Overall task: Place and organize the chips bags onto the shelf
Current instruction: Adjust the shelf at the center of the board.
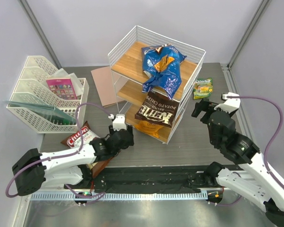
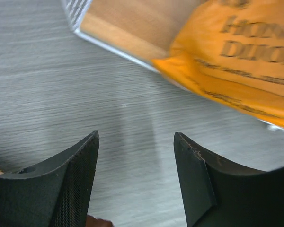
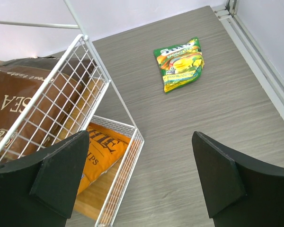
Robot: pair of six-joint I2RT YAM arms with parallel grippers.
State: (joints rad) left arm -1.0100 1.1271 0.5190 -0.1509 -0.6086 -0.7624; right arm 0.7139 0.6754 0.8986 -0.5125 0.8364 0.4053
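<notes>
The left hand (image 2: 135, 139) sits low at centre-left of the frame, its fingers part open and empty. The right hand (image 3: 139, 136), at centre-right, is wide open. The shelf (image 1: 128, 65) carries the blue bag (image 1: 162, 67) on top, the dark brown bag (image 1: 156, 112) in the middle and the orange bag (image 2: 236, 61) at the bottom. The green-yellow bag (image 3: 181, 63) lies on the worktop (image 1: 194, 139).

Shelf (image 1: 132, 64): white wire, matt wooden boards. Chips bags (image 1: 163, 66) glossy crinkled foil. Bench (image 1: 189, 137): grey wood-grain laminate, matt.

Print you can read
The dark brown bag (image 1: 156, 113) reads "Kettle", upside down; the orange bag (image 2: 236, 56) shows "Hon" above "Dijo".
</notes>
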